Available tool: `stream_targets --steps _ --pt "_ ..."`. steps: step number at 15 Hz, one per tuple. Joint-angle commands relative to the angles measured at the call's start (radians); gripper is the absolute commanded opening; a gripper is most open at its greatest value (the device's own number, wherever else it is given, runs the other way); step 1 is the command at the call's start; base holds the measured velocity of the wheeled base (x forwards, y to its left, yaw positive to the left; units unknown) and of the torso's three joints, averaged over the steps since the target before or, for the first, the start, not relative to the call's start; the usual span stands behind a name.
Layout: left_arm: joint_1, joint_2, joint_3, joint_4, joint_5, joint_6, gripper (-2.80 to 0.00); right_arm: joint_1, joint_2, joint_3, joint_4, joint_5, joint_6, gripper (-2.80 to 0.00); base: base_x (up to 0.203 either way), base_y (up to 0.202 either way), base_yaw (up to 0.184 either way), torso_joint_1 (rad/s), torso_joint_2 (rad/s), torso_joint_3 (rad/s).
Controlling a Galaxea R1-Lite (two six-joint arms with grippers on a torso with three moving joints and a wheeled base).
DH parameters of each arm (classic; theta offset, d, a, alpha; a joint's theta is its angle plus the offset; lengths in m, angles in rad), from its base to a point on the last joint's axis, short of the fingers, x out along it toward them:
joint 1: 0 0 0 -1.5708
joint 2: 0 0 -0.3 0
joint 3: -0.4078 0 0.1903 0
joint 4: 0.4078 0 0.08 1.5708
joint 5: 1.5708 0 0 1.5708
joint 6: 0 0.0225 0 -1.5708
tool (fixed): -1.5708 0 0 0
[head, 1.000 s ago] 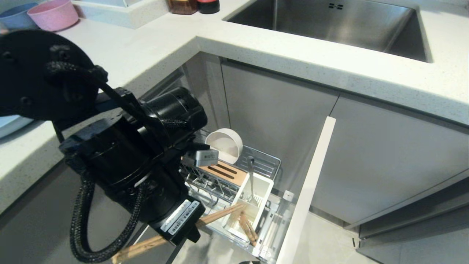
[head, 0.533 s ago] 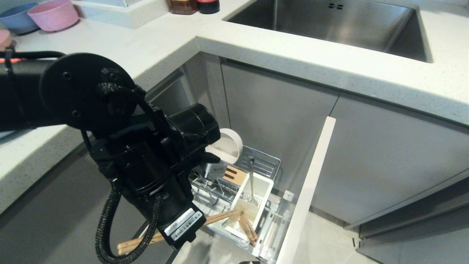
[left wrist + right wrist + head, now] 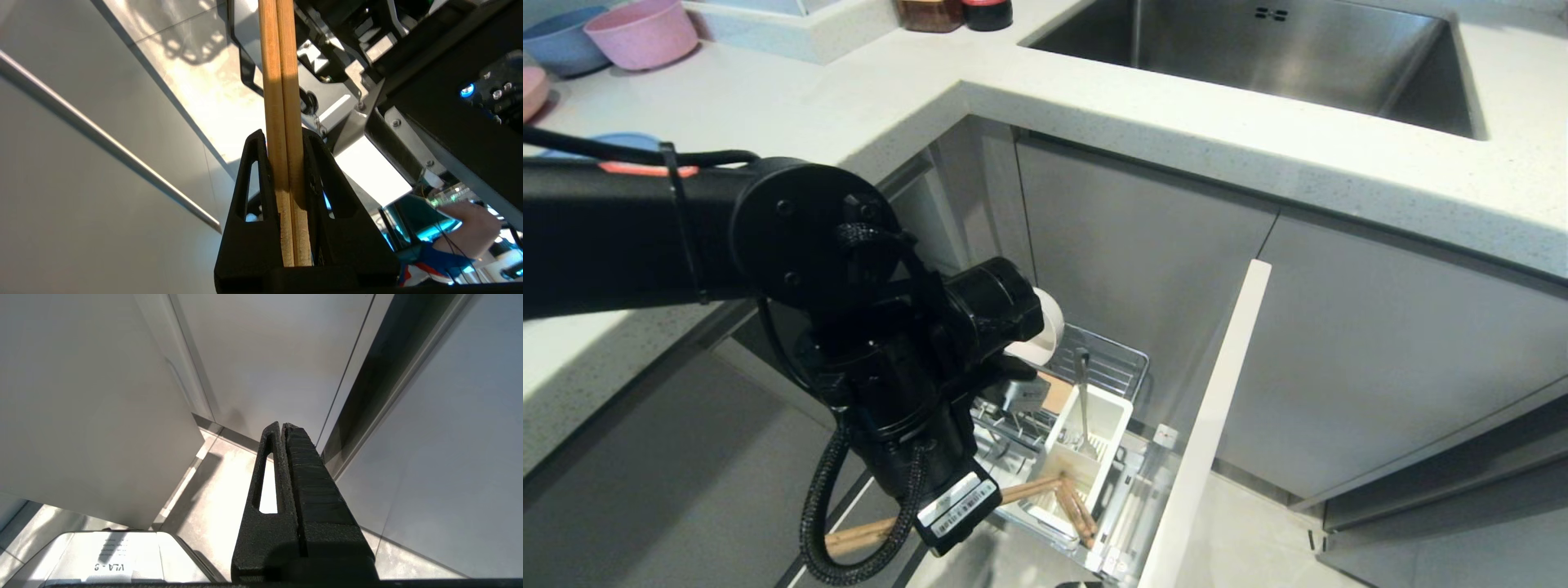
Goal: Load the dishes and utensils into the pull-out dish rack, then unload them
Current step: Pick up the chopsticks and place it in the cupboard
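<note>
Left arm: reaches in from the left of the head view, black forearm level, wrist bent downward toward the lower centre.
Left gripper (image 3: 286, 163): jaws clamped on a pair of chopsticks (image 3: 280, 102), the sticks pinched side by side between the two black fingers (image 3: 253, 192) and running straight out past their tips.
Left wrist: cable loop hanging beneath it, labelled end facing the head camera.
Right gripper (image 3: 282, 426): jaws pressed together, holding nothing, seen only in its own wrist view.
</note>
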Motion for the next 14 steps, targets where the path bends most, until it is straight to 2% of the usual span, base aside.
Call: stream_targets --steps 1,4,14 --pt "0.001 0.026 -0.003 -0.006 0.000 0.004 -2.80 0.000 0.001 0.000 0.000 0.000 0.000 -2.80 0.000 0.000 0.000 0.000 0.00 0.000" --pt "0.003 0.049 -0.011 -0.042 0.000 0.006 -2.80 0.000 0.001 0.002 0.000 0.000 0.000 -2.80 0.000 0.000 0.000 0.000 0.00 0.000" --pt "0.010 0.144 -0.050 -0.061 0.000 0.026 -2.80 0.000 0.001 0.000 0.000 0.000 0.000 -2.80 0.000 0.000 0.000 0.000 0.00 0.000"
